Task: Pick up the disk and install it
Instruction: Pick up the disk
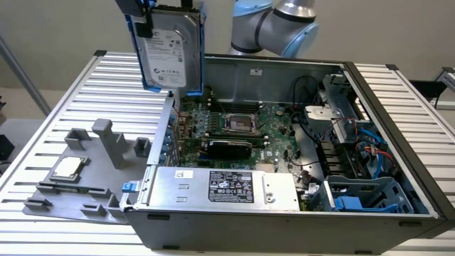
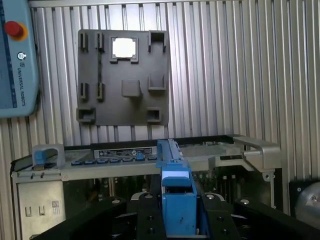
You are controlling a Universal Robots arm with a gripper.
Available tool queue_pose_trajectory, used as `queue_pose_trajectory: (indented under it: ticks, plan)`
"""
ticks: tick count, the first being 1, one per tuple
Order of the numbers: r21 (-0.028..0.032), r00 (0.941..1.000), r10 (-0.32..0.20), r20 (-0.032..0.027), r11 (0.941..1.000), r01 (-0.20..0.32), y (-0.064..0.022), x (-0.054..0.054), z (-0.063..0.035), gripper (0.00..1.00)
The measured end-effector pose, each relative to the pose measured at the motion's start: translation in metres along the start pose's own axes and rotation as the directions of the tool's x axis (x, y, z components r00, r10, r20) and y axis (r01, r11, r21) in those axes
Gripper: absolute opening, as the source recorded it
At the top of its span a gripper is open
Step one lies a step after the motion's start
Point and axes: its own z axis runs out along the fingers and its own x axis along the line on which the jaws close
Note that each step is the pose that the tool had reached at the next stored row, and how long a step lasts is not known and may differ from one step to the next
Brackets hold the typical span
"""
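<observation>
Nearest in the exterior view, the open computer case [image 1: 284, 221] sat on the slatted metal bench [image 1: 401, 96], with its boxy power supply [image 1: 220, 186] along the near wall. A blue plastic drive cage [image 1: 366, 197] stood in the near right corner, and no disk could be seen seated in it. On the bench to the left of the case lay a grey tray [image 1: 42, 205] carrying a small square chip [image 1: 67, 168]. The wrist view showed the same tray [image 2: 122, 107] and chip [image 2: 124, 47] beyond the case, with a blue control pad [image 2: 15, 75] beside them.

Further in, the green motherboard [image 1: 235, 122] filled the middle of the case floor, and cables [image 1: 355, 144] ran along the right side.

Farthest and highest, the disk [image 1: 169, 50] hung upright in the air over the far left corner of the case, touching neither case nor bench. The jaws were clamped narrowly on its upper end. In the wrist view the blue edge of the disk [image 2: 175, 190] was pinched between the dark jaws. The arm [image 1: 277, 24] stood behind the far wall.

By my judgement the pick-up was done, with the disk in hand and lifted clear. The installing was all left to do, since the disk was well apart from the cage.
</observation>
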Motion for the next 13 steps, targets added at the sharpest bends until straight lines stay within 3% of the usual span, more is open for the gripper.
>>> queue_pose_trajectory:
  ticks: [8, 13]
  plan:
    - [-0.0168, 1.0000, 0.001, -0.0014, 0.9999, -0.001, -0.0349, 0.009, -0.0021, 0.33]
    - [-0.0196, 1.0000, 0.001, -0.0017, 0.9998, -0.001, -0.0581, 0.015, -0.0036, 0.33]
